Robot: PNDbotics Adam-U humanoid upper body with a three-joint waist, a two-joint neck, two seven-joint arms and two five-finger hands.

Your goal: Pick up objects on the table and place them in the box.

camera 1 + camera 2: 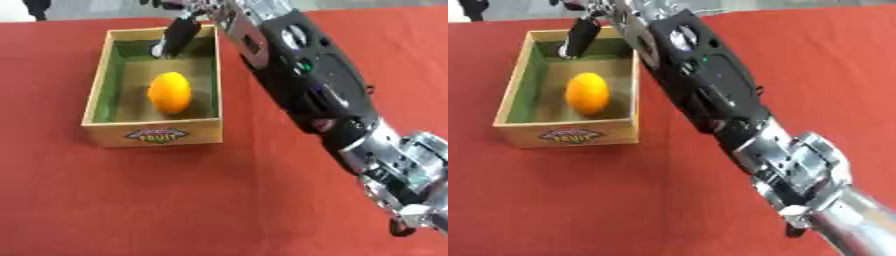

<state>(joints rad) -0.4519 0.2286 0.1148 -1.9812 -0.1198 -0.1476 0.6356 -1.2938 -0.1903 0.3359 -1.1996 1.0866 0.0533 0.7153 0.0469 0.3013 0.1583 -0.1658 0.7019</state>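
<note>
The right hand (179, 35) hangs over the box's (98, 82) far end, fingers released and empty; the orange (170, 92) lies inside. Best lift straight up, clear of the rim.

Boxes: one wooden box (154, 135), with a single fruit label on its front wall.
Fruit: one orange fruit (170, 92), lying inside the box.
Robot arms in view: one, the right.
Hands in view: one, the right hand (179, 34).
Worktops: one, covered in red cloth (175, 200).
</note>
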